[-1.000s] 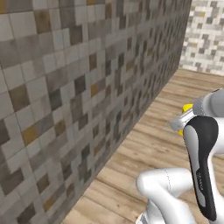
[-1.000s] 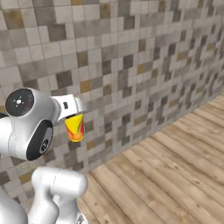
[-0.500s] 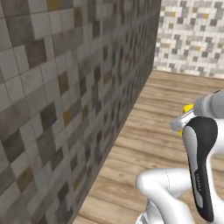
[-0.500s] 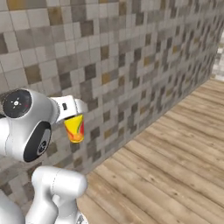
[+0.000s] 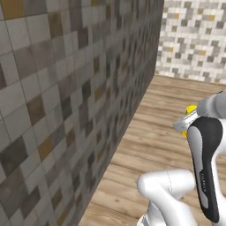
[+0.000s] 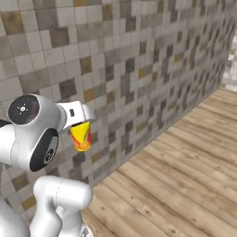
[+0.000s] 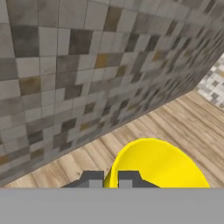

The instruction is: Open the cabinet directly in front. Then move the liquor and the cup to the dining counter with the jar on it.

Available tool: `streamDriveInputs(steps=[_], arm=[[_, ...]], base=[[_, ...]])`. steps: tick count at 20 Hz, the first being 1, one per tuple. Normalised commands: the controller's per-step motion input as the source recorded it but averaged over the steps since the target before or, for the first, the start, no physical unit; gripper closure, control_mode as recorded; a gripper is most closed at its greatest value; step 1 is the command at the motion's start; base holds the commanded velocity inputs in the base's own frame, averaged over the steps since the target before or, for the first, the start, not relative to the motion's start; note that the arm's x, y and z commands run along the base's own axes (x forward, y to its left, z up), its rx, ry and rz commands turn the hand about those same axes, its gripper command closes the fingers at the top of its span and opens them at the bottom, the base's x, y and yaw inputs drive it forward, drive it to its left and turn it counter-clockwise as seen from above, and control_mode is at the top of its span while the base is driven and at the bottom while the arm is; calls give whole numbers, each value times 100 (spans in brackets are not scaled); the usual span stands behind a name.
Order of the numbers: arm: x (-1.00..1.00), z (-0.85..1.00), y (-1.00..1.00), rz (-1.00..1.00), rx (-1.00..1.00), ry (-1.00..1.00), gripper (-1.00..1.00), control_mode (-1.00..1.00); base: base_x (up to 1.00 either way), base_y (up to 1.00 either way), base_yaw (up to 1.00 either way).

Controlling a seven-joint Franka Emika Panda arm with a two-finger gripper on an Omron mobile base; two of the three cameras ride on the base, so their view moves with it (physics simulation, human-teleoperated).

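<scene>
Grey, tan and ochre mosaic tiles cover the wall (image 6: pixel 139 65) that runs close along the robot's side, meeting a wooden plank floor (image 6: pixel 185 176) at its foot. Left base view: same tiled wall (image 5: pixel 75 101) fills the left half, receding to a corner where a paler tiled wall (image 5: pixel 194 39) crosses at the far end; plank floor (image 5: pixel 150 145) between. Arm folded up high, elbow and wrist joints near the camera. Gripper (image 6: pixel 79 124) sits at wrist height beside the big white joint, clamped on the cup (image 6: pixel 81 135), which hangs below the white hand, yellow body with the red-orange mark on its side, carried in the air well above the floor and near the wall but apart from it. From the left base camera just a yellow sliver of the cup (image 5: pixel 191 108) peeks out past the forearm. Hand view: cup's (image 7: pixel 157 164) yellow rim and inside curve up large at the bottom, the two dark fingertips (image 7: pixel 89 180) pinching its near edge, one either side of the rim wall; tiled wall (image 7: pixel 78 65) and floor planks (image 7: pixel 188 118) beyond it.
</scene>
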Motion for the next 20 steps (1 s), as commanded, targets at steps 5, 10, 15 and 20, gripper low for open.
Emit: streamDriveInputs(steps=[5, 10, 15, 20], arm=[[0, 0, 0, 0, 0, 0, 100, 100], [0, 0, 0, 0, 0, 0, 100, 100], [0, 0, 0, 0, 0, 0, 100, 100], [0, 0, 0, 0, 0, 0, 100, 100]], base=[[0, -1, 0], [15, -6, -36], [20, -26, -88], [21, -25, -67]])
